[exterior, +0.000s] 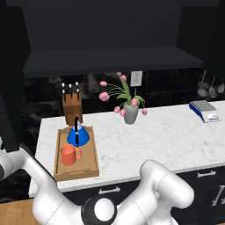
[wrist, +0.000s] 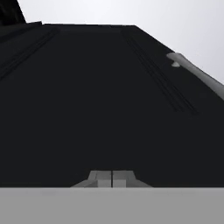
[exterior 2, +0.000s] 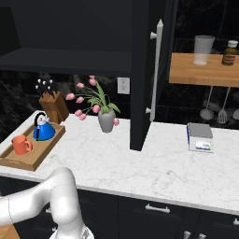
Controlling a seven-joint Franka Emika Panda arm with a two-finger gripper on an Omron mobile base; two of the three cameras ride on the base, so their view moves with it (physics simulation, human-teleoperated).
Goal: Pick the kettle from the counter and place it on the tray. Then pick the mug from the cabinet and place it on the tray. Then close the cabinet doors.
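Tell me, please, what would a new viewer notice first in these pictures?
First the bright blue kettle and the orange-red mug, both in the wooden tray at the counter's left end. Then the pink flowers in the grey vase mid-counter, and the open cabinet door jutting out over the counter.

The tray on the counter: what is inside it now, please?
Inside the tray stand the blue kettle at the far end and the orange-red mug nearer the counter's front edge, close together. The tray floor under them is bare wood.
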